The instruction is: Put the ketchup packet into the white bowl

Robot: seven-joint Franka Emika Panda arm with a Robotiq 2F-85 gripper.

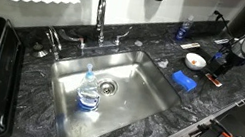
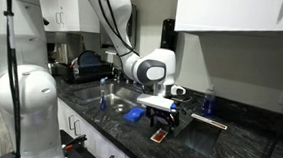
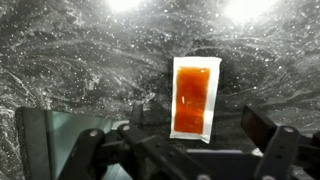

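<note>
The dark marbled table (image 3: 70,50) spreads beneath the fingers (image 3: 262,128). The white bowl (image 1: 196,61) stands near them, off to the side toward the sink (image 1: 109,87). The fingers are spread wide and hold nothing. The ketchup packet (image 3: 192,97) lies flat between them, slightly ahead of the tips and about as near one finger as the other. This looks like the approach to the grasp. The next move calls for lowering until the tips flank the thin sachet, then closing across its short width.
</note>
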